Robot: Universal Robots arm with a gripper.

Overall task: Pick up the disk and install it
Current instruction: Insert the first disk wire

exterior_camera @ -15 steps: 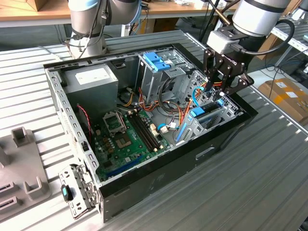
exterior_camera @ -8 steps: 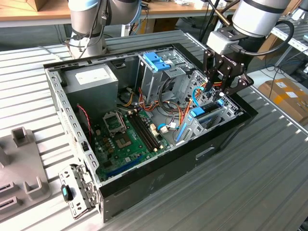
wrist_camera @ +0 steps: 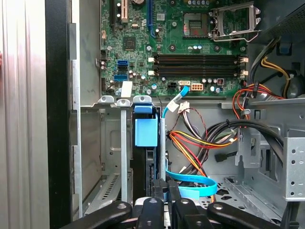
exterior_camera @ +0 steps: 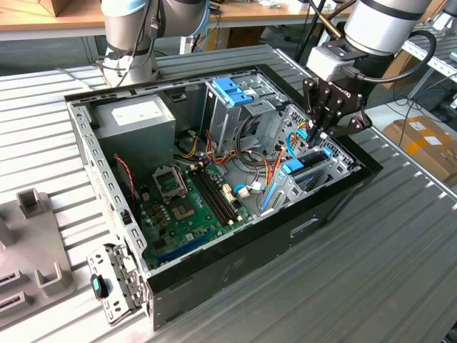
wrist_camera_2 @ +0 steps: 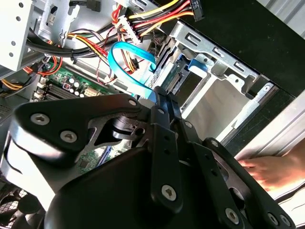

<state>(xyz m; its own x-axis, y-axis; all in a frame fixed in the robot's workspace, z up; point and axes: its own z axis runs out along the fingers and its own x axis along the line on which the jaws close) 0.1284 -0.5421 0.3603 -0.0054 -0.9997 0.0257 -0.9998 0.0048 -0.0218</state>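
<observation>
Black gripper had its fingers pinched together, holding nothing. Tips sat beside the blue-railed silver-grey metal disk in the grey metal bay.

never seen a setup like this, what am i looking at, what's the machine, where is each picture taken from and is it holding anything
The machine is a grey robot arm ending in a black metal gripper, which serves as its hand.

The exterior view comes from a camera standing off the arm. It shows the whole scene: an open black desktop computer case lying on a ribbed metal table, with its green circuit board exposed.

Both wrist views come from cameras riding on the arm, so they look past the gripper into the case.

In the first wrist view the gripper is right at the disk, a flat hard drive with light-blue plastic rails. The disk sits in a slot of the silver metal drive cage. I cannot tell whether the gripper is gripping it.

In the second wrist view a person's hand shows beside the case.
</observation>
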